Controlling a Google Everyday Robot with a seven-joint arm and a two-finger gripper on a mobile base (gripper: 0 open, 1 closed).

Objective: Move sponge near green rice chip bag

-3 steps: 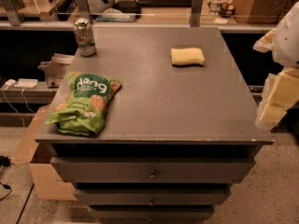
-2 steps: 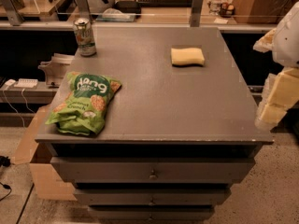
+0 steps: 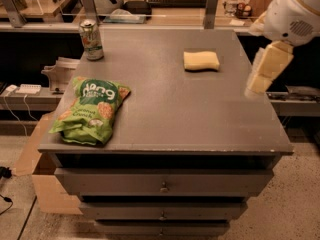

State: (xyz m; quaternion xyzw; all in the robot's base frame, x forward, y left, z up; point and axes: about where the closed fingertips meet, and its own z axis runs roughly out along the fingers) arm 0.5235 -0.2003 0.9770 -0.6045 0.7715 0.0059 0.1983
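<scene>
On the bench (image 3: 200, 119) the green rice chip bag (image 3: 92, 111) lies at eight o'clock, the claw (image 3: 260, 81), open or closed I cannot tell, hovers off the three o'clock edge, and the sponge (image 3: 201, 60) sits ungrasped at one o'clock, so the approach is in hand and reaching over to grip it likely comes next.

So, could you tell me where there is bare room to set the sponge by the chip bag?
The tabletop is bare from the green rice chip bag across to the claw hovering by the opposite edge, in front of the sponge. A smaller gap separates bag and can. Tightest is the bag's own corner.
</scene>
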